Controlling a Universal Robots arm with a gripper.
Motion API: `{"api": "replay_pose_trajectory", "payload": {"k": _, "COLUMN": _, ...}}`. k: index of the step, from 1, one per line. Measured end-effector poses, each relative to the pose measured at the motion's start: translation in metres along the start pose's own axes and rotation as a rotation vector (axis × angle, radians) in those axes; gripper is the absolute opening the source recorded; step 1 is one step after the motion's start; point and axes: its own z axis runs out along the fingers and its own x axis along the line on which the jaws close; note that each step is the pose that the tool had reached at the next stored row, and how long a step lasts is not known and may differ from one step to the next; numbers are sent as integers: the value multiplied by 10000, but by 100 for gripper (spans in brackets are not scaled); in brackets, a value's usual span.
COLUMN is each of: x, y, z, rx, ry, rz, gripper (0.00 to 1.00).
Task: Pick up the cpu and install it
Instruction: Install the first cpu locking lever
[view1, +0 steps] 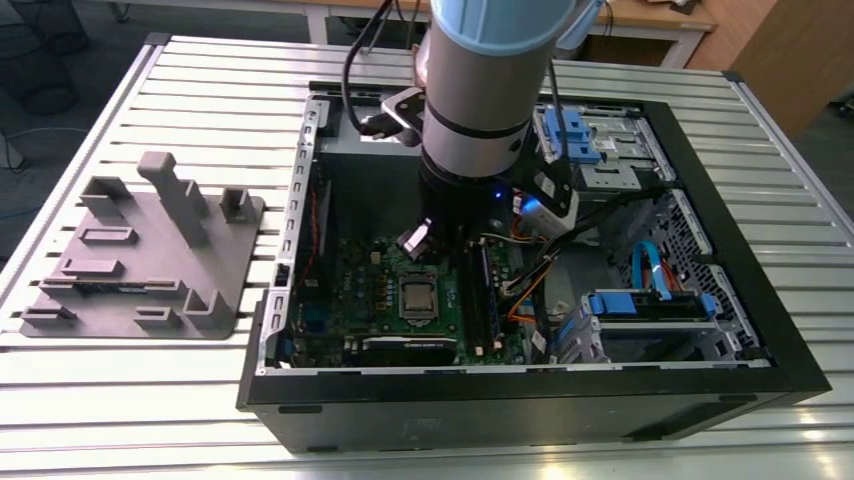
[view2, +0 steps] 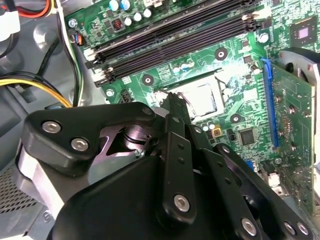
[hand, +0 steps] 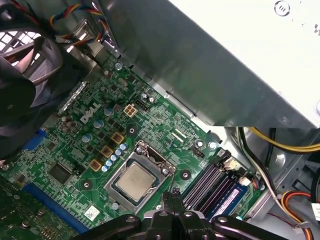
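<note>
The cpu (view1: 418, 297) is a small silver square lying flat inside the metal-framed socket (hand: 116, 172) on the green motherboard (view1: 354, 265), within the open computer case. It appears in both wrist views, cpu (hand: 135, 179) and cpu (view2: 200, 97). My gripper (hand: 172, 196) hangs a short way above the board, just beside the socket and clear of the chip. Its black fingers (view2: 173, 102) meet at a narrow tip with nothing between them. In the exterior view the gripper (view1: 447, 252) sits under the arm's wrist, slightly behind the cpu.
Black memory slots (hand: 210, 185) run next to the socket. A big grey box (hand: 225, 60) overhangs the board, a black fan (hand: 20, 95) flanks it, and an expansion card (view2: 295, 125) stands on edge. Cable bundles (hand: 280, 145) trail nearby. A grey fixture (view1: 140, 250) lies outside the case at the exterior view's left.
</note>
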Motion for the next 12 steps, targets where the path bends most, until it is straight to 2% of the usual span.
{"api": "replay_pose_trajectory", "payload": {"k": 12, "x": 17, "y": -19, "z": 22, "rx": 18, "ry": 3, "rz": 169, "gripper": 11}}
